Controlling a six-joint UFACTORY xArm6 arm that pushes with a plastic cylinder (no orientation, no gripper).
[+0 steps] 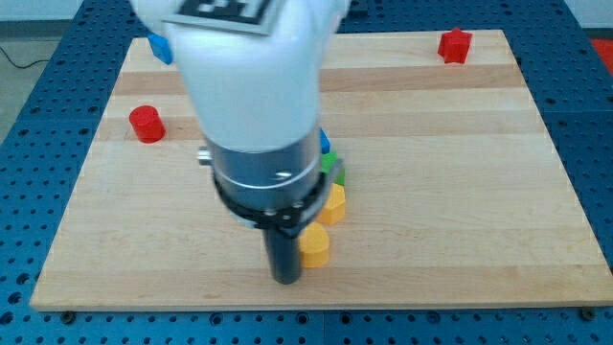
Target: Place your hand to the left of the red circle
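Observation:
The red circle block [147, 124] sits near the left edge of the wooden board [460, 192]. My tip [286, 279] is at the end of the dark rod near the board's bottom edge, far to the right of and below the red circle. The tip stands right beside a yellow block [313, 246], on its left, touching or nearly so.
A second yellow block [332, 205], a green block [330, 164] and a blue block [325, 142] are partly hidden behind the arm at the board's middle. A red star-like block [455, 45] sits at top right. A blue block [159, 46] peeks out at top left.

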